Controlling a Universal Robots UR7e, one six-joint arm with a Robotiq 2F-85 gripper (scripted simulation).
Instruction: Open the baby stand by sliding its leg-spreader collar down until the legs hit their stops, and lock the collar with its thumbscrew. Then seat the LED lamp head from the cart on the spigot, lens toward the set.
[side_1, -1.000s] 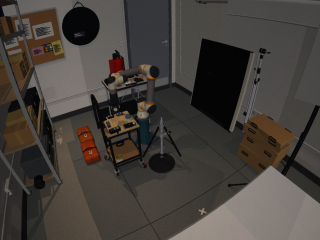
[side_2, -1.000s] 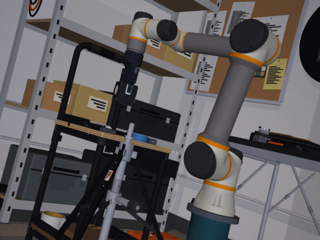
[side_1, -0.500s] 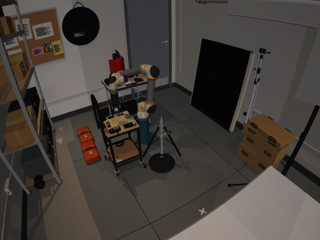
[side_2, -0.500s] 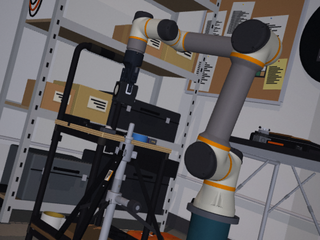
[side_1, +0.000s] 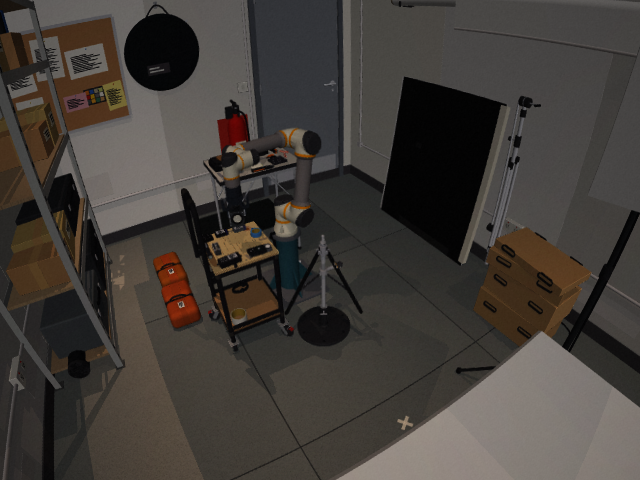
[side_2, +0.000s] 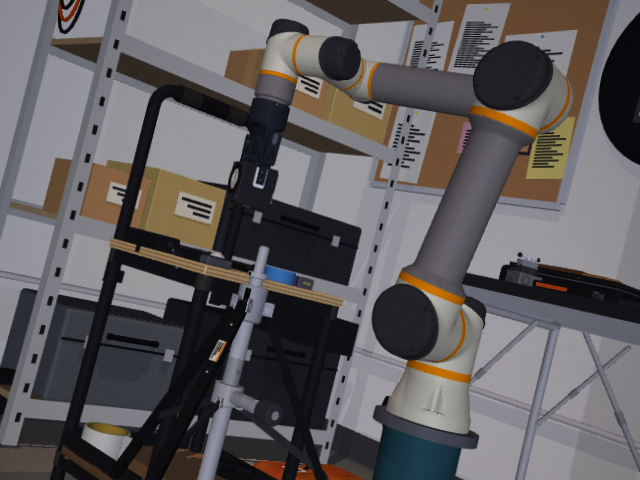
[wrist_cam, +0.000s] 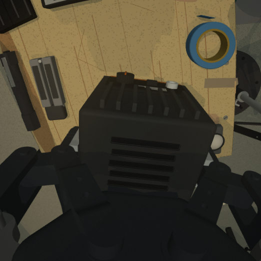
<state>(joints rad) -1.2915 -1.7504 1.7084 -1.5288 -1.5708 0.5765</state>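
Observation:
The black LED lamp head (wrist_cam: 147, 135) hangs above the cart's wooden top (side_1: 241, 244), clear of the surface. The lamp head (side_2: 253, 186) is held in my closed gripper (side_2: 257, 170), its round white lens (side_2: 235, 178) facing sideways. The baby stand (side_1: 323, 274) stands on the floor to the right of the cart, legs spread, on a round black base plate. Its bare spigot (side_2: 263, 254) points up, lower than the lamp head. The collar's thumbscrew knob (side_2: 269, 412) sticks out low on the column.
The metal shelf rack (side_1: 36, 206) with boxes stands left of the cart. A blue tape roll (wrist_cam: 210, 45) and several small black devices (wrist_cam: 47, 86) lie on the cart top. A folding table (side_1: 253, 165) stands behind my arm's base. Orange cases (side_1: 176, 289) lie on the floor.

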